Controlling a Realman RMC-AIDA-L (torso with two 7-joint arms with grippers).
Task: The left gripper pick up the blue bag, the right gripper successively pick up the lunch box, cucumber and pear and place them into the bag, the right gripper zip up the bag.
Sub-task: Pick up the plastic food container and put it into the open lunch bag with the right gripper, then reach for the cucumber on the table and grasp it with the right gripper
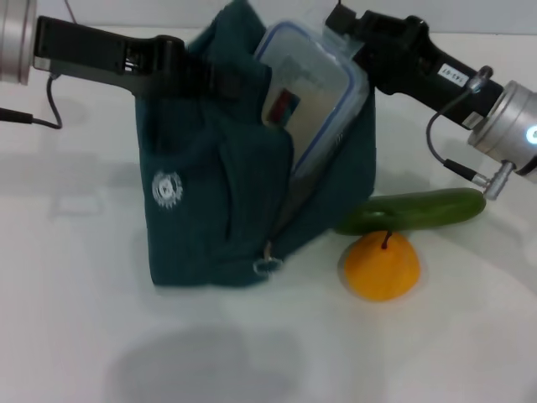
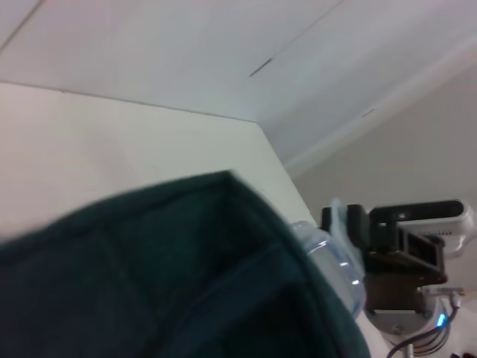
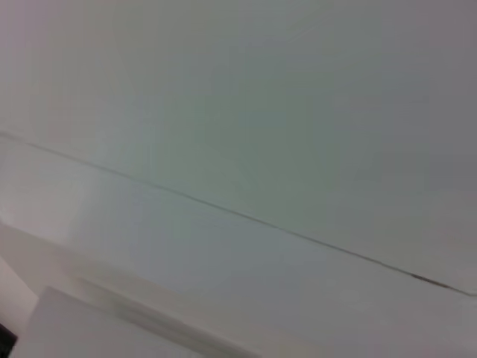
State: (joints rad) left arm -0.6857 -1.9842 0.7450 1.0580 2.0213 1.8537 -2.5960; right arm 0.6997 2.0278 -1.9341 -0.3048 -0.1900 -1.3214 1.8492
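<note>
One lunch box [image 1: 315,96] is sitting tilted, half inside the one bag [image 1: 226,193], with the right gripper [image 1: 351,34] clamping its upper corner. The left gripper [image 1: 195,71] is gripping the bag's top edge. One cucumber [image 1: 415,210] and one pear [image 1: 382,264] are lying just beside the bag.

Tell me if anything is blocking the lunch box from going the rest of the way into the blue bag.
Nothing visible blocks it. The lunch box is tilted, its lower part already inside the blue bag, with the right gripper at its upper corner. The left gripper is at the bag's top. The bag's interior is hidden.

Left tool [image 1: 180,63] and right tool [image 1: 352,38] both raised, reaching inward from opposite sides.
</note>
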